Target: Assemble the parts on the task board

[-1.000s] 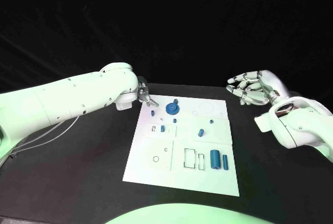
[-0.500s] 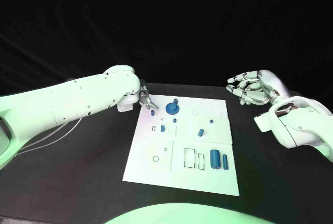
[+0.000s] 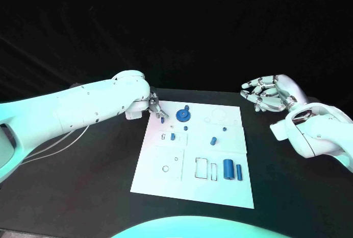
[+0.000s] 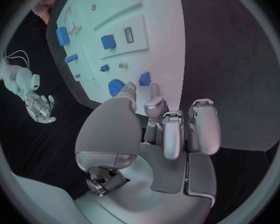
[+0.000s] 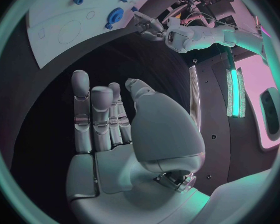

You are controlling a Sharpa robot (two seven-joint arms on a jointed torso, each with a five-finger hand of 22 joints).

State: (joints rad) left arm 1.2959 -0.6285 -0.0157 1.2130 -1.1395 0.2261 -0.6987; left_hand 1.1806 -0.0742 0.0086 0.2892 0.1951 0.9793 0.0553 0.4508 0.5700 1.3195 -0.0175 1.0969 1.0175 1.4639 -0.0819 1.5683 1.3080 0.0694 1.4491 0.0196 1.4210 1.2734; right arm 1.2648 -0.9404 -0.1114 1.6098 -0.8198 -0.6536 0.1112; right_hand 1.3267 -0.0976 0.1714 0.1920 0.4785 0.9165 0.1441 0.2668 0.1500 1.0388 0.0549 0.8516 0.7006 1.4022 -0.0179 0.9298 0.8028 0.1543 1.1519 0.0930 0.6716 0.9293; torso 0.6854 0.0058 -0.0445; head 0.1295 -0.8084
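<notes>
Black table, matte and dark. White task board lying flat at the middle, long side running away from the robot, far edge close to the table's back edge. Thin pale cables trailing across the left part.

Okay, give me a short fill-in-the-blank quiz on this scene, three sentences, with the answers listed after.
1. The white task board lies on a ____ table.
2. The round blue gear part sits nearest the robot's ____ hand.
3. The right hand holds nothing and its fingers are ____.

Missing words: black; left; apart
</notes>
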